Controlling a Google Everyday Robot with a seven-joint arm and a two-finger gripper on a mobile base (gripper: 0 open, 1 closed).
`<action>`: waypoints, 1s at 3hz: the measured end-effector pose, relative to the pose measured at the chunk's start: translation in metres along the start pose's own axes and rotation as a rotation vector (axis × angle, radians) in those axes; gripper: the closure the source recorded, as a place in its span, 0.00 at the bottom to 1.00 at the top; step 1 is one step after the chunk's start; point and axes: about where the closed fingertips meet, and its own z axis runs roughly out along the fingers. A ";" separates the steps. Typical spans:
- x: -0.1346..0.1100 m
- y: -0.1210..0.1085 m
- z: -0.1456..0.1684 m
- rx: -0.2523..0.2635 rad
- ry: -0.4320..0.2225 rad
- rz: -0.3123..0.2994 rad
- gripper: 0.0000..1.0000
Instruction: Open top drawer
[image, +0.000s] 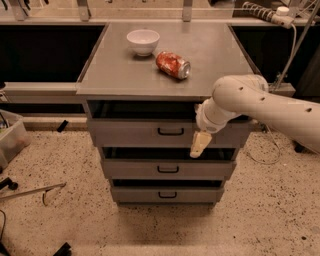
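- Gripper (201, 145) hangs pointing down in front of the top drawer (125, 135), just right of its black handle (170, 131). Honestly can't tell if it's clenched or released.
- Top drawer sits right under the bench (210, 50) top, uppermost of three grey fronts.
- White bowl (143, 41) and tipped-over red can (173, 65) are on the bench, toward the far side.

This is looking like a robotics lab or workshop. A grey metal drawer cabinet (215, 55) is standing on a speckled terrazzo floor (65, 220), backing onto a long bench (55, 17) with dark open bays beneath. A power strip (262, 12) is lying on that bench, and a clear plastic bin (12, 140) is sitting at the left edge. The robot's gripper (200, 144) is hanging before the top drawer (130, 134), right of its handle.
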 end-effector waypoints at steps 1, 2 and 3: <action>0.017 0.002 0.013 -0.059 0.020 0.021 0.00; 0.027 0.017 0.032 -0.144 0.028 0.037 0.00; 0.028 0.030 0.033 -0.188 0.021 0.041 0.00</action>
